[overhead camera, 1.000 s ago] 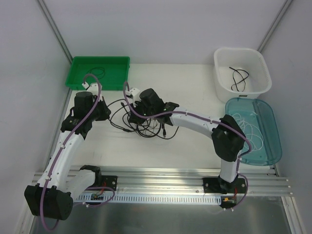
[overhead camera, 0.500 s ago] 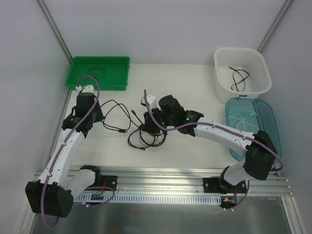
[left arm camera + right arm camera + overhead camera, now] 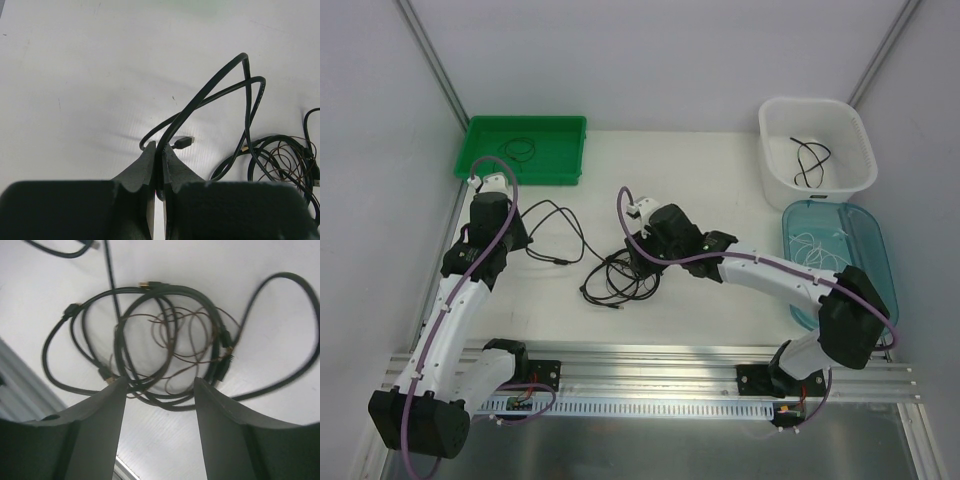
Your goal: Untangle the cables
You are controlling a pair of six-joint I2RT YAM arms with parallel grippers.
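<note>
A tangle of black cables with a thin brown cord woven through it lies coiled at the table's middle. My right gripper hovers just over that coil, open, with nothing between its fingers. Left of it, my left gripper is shut on one black cable close to its end plug. In the left wrist view the jaws pinch that cord. It loops out across the table and runs back to the tangle.
A green tray at the back left holds a small black cable. A white basket at the back right holds another black cable. A teal tray on the right holds a thin white cable. An aluminium rail runs along the near edge.
My right gripper has moved right and nearer, and has opened. My left gripper has drawn its cable leftwards, pulling its loop out of the tangle.
</note>
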